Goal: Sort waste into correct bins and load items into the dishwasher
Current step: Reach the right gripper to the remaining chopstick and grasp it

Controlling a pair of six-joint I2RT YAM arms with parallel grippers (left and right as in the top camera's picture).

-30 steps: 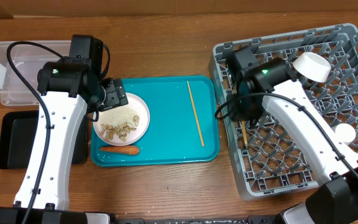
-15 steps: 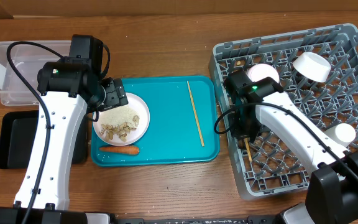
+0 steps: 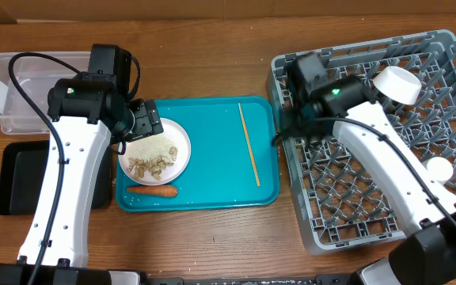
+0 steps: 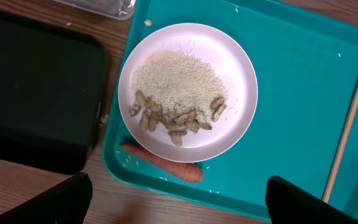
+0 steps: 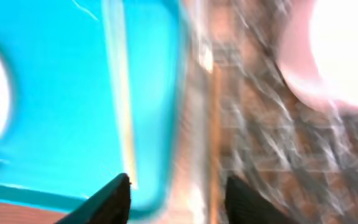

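The plate (image 4: 188,93) sits left of the worktop's centre on the teal tray (image 4: 291,68). It is heaped with scraps (image 4: 176,93), loose rice and nuts, and the carrot (image 4: 163,165) lies against its rim on the near-edge side. The left gripper (image 4: 179,190) hovers above with fingers spread wide, holding nothing. The right gripper (image 5: 179,193) is at the left wall of the rack (image 3: 370,198). Its view is blurred, but the fingers stand apart with nothing between them. The plate looks stiff, glazed and likely slippery, so I judge a pinch on bare rim best, kept level so nothing slides off. The carrot looks firm, light and apt to roll, so grip it across the middle.
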